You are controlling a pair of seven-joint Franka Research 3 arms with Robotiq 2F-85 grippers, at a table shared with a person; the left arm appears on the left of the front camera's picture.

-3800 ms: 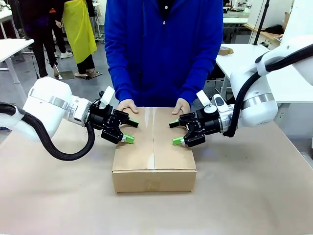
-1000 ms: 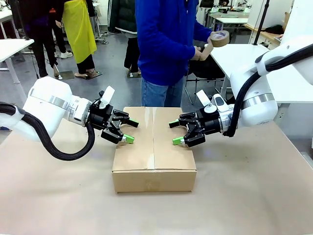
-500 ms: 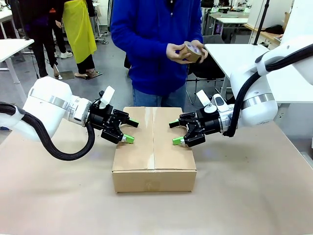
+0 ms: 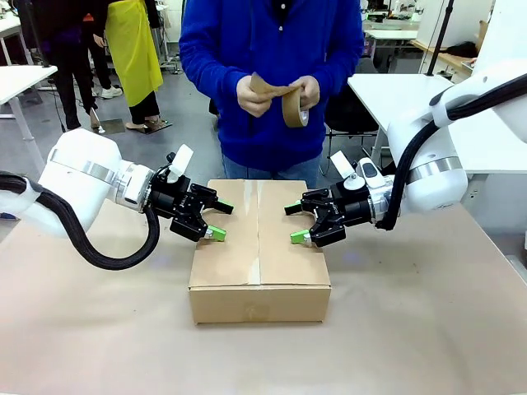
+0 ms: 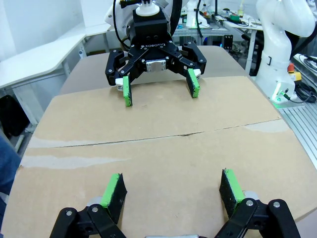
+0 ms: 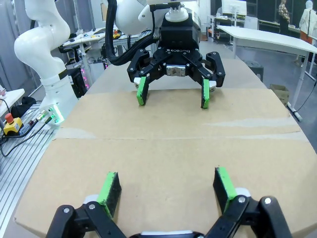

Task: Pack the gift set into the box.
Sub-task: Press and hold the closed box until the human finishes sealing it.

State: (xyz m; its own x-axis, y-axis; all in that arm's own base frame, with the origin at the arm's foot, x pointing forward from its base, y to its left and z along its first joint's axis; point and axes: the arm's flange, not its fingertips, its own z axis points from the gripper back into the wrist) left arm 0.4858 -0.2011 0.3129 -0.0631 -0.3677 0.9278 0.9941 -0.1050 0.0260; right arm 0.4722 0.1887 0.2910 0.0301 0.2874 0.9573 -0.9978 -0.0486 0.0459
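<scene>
Box: we see the brown cardboard box (image 4: 259,255) sitting on the table (image 4: 428,329), right between our two grippers. Its top flaps are folded down flat, with a seam down the middle.
Left gripper: our left gripper (image 4: 217,220) has its fingers spread wide and holds nothing. Its green pads (image 5: 115,190) sit low over the box's top near the left edge; we cannot tell if they touch it.
Right gripper: our right gripper (image 4: 296,222) is spread wide too and holds nothing. It sits low over the right side of the top and faces the left gripper across the seam.
Person: a person in a blue top (image 4: 272,74) stands past the box, on the far side from both grippers.
Tape: the person's hands (image 4: 251,96) hold a roll of brown tape (image 4: 292,107) up high, well above the grippers, with a bit of tape pulled off.
</scene>
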